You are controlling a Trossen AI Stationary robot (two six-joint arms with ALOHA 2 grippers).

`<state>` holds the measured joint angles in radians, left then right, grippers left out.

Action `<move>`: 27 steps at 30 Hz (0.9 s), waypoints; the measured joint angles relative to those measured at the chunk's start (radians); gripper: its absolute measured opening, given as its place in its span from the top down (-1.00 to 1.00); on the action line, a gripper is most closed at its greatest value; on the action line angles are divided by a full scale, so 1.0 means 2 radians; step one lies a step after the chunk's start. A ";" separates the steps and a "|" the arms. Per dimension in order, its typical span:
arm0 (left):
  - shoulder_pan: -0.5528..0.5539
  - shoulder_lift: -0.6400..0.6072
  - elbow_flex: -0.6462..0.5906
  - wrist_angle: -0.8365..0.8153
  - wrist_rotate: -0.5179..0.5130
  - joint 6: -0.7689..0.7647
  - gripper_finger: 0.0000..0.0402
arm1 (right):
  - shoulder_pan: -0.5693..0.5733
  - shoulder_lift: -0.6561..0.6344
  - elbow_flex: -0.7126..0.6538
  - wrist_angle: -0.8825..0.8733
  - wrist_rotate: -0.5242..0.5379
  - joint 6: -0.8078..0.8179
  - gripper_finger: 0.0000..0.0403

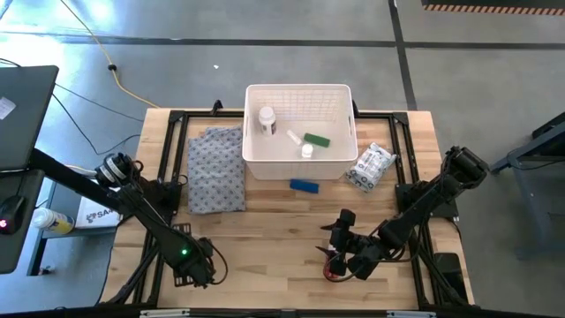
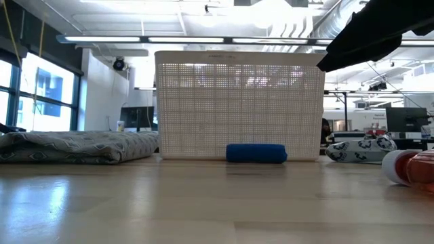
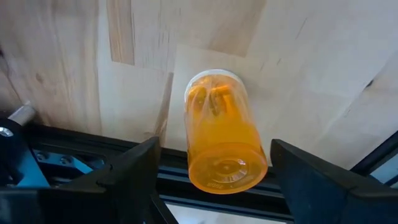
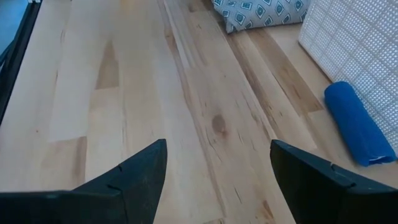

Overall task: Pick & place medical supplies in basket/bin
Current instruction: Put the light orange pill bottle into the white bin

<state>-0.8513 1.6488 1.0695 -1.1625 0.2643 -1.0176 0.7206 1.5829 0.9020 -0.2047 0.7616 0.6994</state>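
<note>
**Both grippers low at the near edge, basket partly filled**

Your white basket stands at the far middle of the table. Inside it you can see a white pill bottle, a green tube and a small white vial. The blue block lies on the wood just in front of the basket's near wall; in the low view it sits right against that wall, though you cannot tell whether the two touch. The crinkly white-clear packet lies just beside the basket's right end. The grey patterned cloth lies folded to the basket's left.

Your right gripper is down near the table's front edge, right of centre, with its fingers spread wide and nothing between them in its wrist view, only bare wood ahead and the blue block farther off. A red bottle lies on its side close by that gripper; the low view shows it with its white cap pointing left.

Your left gripper is low at the near left edge of the table. Its fingers stand wide apart, and an orange pill bottle stands upside down on the wood between them, untouched on either side.
</note>
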 joint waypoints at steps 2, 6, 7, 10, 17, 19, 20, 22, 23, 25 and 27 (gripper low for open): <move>0.000 0.000 0.000 0.000 0.003 0.000 -0.57 | 0.000 0.000 0.000 0.000 0.000 0.000 -0.37; 0.000 0.000 0.000 0.000 0.003 0.000 -0.40 | 0.000 0.000 0.000 0.000 0.000 0.000 -0.37; 0.000 0.000 0.000 0.000 0.002 0.000 -0.36 | 0.000 0.000 0.000 0.000 0.000 0.001 -0.37; 0.000 0.000 0.000 0.001 -0.004 0.000 -0.25 | 0.000 0.000 0.000 0.000 0.000 0.001 -0.37; 0.000 0.000 0.000 0.004 -0.004 0.001 -0.11 | 0.000 0.000 0.000 -0.001 0.000 0.000 -0.37; 0.000 0.000 0.000 0.004 0.004 0.011 -0.10 | 0.000 0.000 0.000 -0.001 0.000 0.000 -0.37; 0.000 0.000 0.000 0.004 0.009 0.014 -0.11 | 0.000 0.000 -0.001 -0.001 0.000 0.000 -0.37; 0.000 0.000 0.000 0.001 0.009 0.014 -0.12 | 0.000 0.000 -0.001 -0.001 0.000 0.000 -0.37; 0.000 0.000 0.000 0.001 0.010 0.015 -0.13 | 0.000 0.000 -0.001 -0.001 0.000 0.000 -0.37; 0.000 0.000 0.000 0.002 0.011 0.021 -0.11 | 0.000 0.000 -0.001 -0.001 0.000 0.000 -0.37; 0.000 0.000 0.000 0.001 0.016 0.025 -0.08 | 0.000 0.000 -0.001 -0.001 0.000 0.000 -0.37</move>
<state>-0.8513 1.6485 1.0695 -1.1608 0.2962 -0.9682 0.7208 1.5829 0.9005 -0.2062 0.7609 0.6991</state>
